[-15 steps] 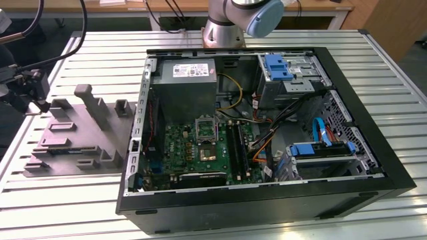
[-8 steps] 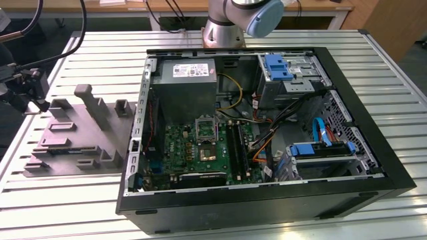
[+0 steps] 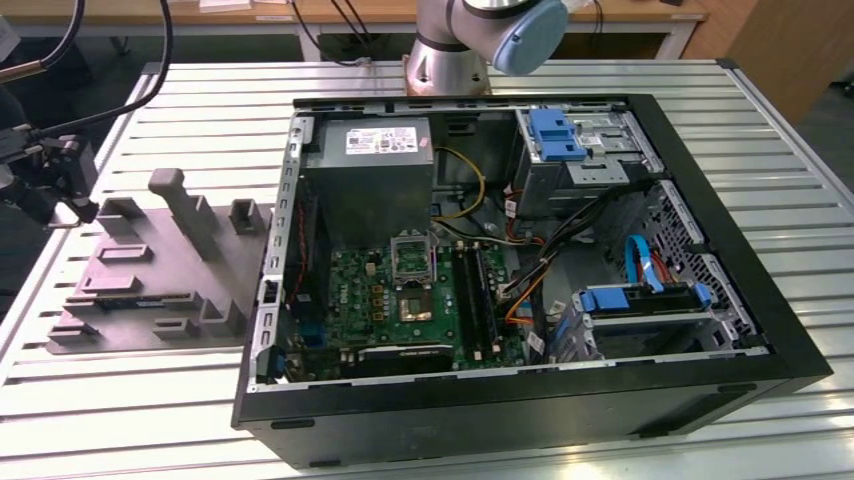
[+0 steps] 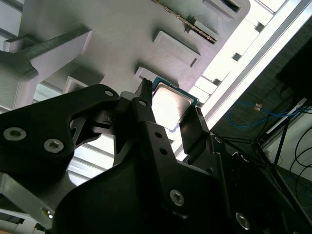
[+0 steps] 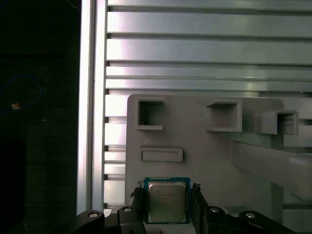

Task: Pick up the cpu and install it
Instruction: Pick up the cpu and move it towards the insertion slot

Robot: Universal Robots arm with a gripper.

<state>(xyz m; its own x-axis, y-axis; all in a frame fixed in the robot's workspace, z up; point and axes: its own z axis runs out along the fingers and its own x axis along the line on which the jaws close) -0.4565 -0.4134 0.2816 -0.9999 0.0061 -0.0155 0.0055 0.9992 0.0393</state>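
The cpu [image 5: 166, 201], a small square chip with a pale silver top and a thin dark rim, sits between my two black fingers [image 5: 139, 201] in both wrist views. My gripper [image 5: 167, 202] is shut on the chip's two opposite edges and holds it above the grey plastic block [image 5: 204, 146]. From the other wrist camera the cpu [image 4: 170, 105] shows in the gripper [image 4: 168, 109] against the block's underside-like grey face. In the exterior view my gripper [image 3: 60, 190] hangs at the far left, over the table beside the grey block [image 3: 147, 270]. The motherboard's bare cpu socket [image 3: 415, 300] lies inside the computer case [image 3: 747, 300].
The case lies on its side on the slatted metal table [image 3: 107, 400], with a grey power supply [image 3: 371, 175], blue-tabbed drive cages [image 3: 641, 305] and loose cables inside. The arm's base [image 3: 447, 60] stands behind the case. The table's edge rail [image 5: 92, 97] runs close to the gripper.
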